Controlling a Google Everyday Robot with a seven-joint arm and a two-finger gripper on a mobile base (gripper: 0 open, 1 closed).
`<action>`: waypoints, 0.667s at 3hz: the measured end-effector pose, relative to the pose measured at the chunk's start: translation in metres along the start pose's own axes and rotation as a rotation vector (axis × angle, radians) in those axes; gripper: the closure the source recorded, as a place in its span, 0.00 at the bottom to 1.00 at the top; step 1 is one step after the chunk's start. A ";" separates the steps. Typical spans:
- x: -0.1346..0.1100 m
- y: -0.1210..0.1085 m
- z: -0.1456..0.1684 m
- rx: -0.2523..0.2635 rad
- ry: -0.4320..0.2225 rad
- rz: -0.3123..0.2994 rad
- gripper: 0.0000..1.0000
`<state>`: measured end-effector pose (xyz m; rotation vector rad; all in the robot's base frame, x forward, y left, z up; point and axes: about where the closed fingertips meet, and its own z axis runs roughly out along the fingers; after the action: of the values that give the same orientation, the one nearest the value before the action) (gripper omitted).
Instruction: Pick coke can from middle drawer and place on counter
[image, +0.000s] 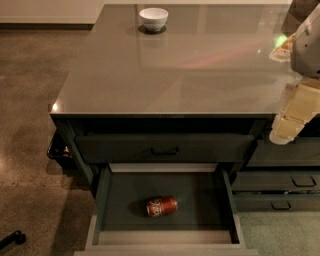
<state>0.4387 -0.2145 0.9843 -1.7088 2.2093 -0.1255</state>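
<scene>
Lying on its side near the centre of the open middle drawer (200, 197), the coke can (161, 205) rests on the dark floor with its logo facing up and its long axis running roughly left to right. It touches none of the drawer walls and has bare floor all round it. The drawer is pulled well out beneath the closed top drawer (125, 148) with the black bar handle.

The gripper (283, 133) hangs at the right edge of the view, over the right side of the counter (175, 75) and well above the top drawer, well apart from the can and higher than it. It carries nothing; it is spread fully open.

By my reading the task is at its first step, the reach: the can is not yet grasped and nothing of the placing is done. The next move calls for the gripper to travel left and down into the drawer, keeping clear of the overhanging top drawer and the right wall, and to line up across the can's round body, since a can lying flat may roll away if nudged. The counter has broad free space; only a white bowl (153, 18) stands at its far edge.
</scene>
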 end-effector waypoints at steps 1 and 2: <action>0.000 0.000 0.000 0.000 0.000 0.000 0.00; -0.006 0.010 0.036 -0.037 -0.066 0.007 0.00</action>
<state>0.4422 -0.2007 0.9488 -1.6989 2.1828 -0.0269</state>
